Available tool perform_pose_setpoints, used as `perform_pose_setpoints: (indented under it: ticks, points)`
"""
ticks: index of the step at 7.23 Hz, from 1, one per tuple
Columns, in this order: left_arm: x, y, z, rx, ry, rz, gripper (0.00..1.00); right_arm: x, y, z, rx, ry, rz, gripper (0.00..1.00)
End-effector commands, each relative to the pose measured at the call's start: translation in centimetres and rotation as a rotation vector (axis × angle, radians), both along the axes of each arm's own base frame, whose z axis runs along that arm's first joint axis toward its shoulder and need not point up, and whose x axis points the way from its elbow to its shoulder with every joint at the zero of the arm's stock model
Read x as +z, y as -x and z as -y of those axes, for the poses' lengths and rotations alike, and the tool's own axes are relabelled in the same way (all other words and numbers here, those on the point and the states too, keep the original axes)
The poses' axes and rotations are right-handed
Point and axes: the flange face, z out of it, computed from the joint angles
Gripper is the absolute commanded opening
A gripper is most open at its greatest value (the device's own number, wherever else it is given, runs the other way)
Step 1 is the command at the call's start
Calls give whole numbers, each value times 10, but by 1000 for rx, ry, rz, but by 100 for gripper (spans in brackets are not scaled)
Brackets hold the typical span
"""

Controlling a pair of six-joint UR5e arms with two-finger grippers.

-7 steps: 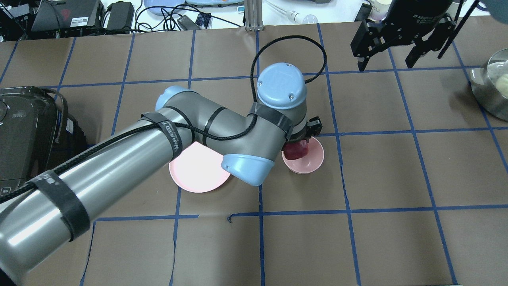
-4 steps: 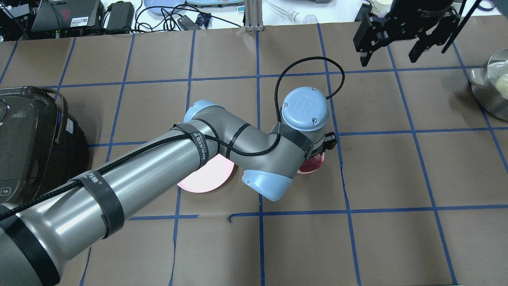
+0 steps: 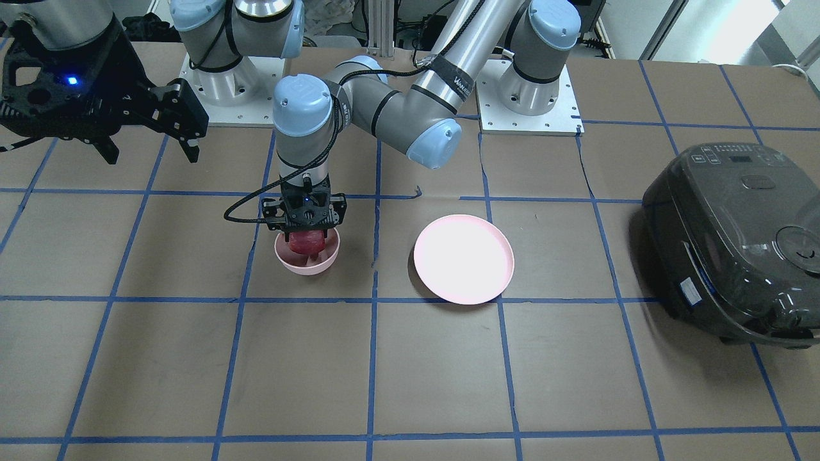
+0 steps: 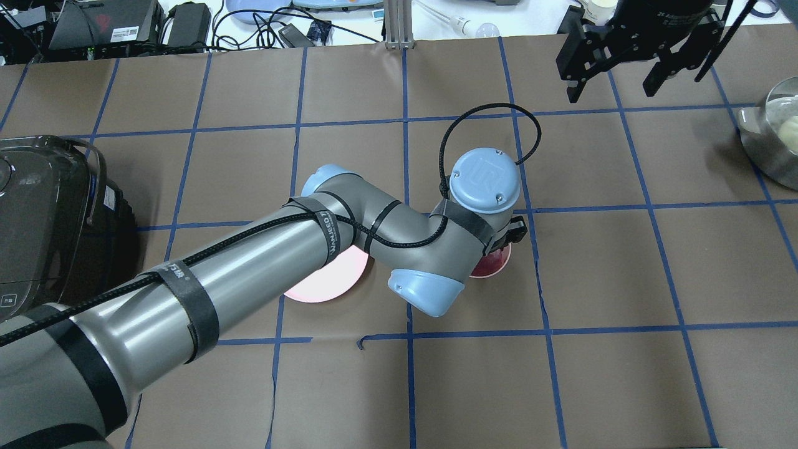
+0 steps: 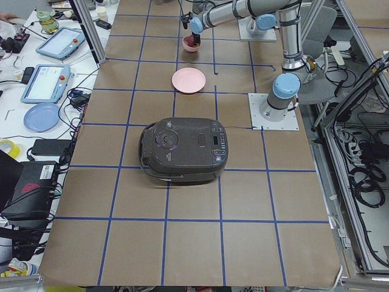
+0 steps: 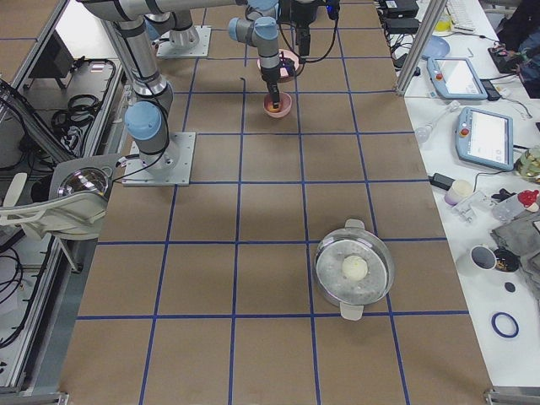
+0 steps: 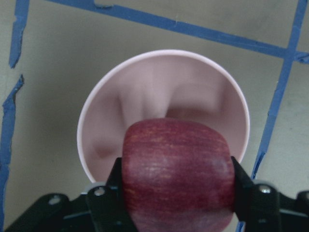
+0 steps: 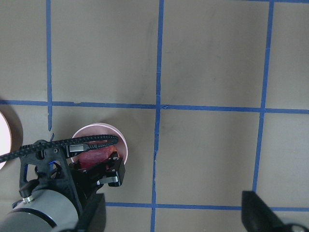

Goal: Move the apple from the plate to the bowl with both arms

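Observation:
My left gripper (image 3: 306, 218) is shut on the dark red apple (image 3: 306, 243) and holds it down inside the small pink bowl (image 3: 309, 262). In the left wrist view the apple (image 7: 176, 169) sits between both fingers (image 7: 112, 181), with the bowl's rim (image 7: 96, 116) around it. The flat pink plate (image 3: 463, 258) lies bare beside the bowl; my left arm partly covers it in the overhead view (image 4: 324, 284). My right gripper (image 4: 611, 87) is open and empty, raised above the table's far right part, apart from the bowl.
A black rice cooker (image 3: 737, 243) stands on the robot's left side of the table. A steel pot (image 6: 354, 270) with a pale ball in it stands at the right end. Both arm bases (image 3: 528, 96) stand along the robot's edge.
My left arm has swung right and lowered the apple into the bowl, and now covers most of it in the overhead view. My right gripper has hardly moved.

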Motion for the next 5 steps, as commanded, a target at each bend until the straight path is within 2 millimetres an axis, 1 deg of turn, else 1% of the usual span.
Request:
perform_pose_setpoints:
  ticks: [1,2,3,4,5]
  points:
    - [-4,-1,2,0,7,18,77,-1,1,0,-2,-1,-1,100]
    - [1,-2,2,-18,22,26,77,-1,1,1,-2,-3,-1,100]
    - [3,-4,4,-57,41,46,88,-1,1,1,-2,-3,-3,100]
    - [12,-6,6,-57,54,38,99,-2,1,1,-2,-6,-4,100]
    - [28,-12,9,-57,74,27,100,-2,1,0,-2,-7,-4,100]
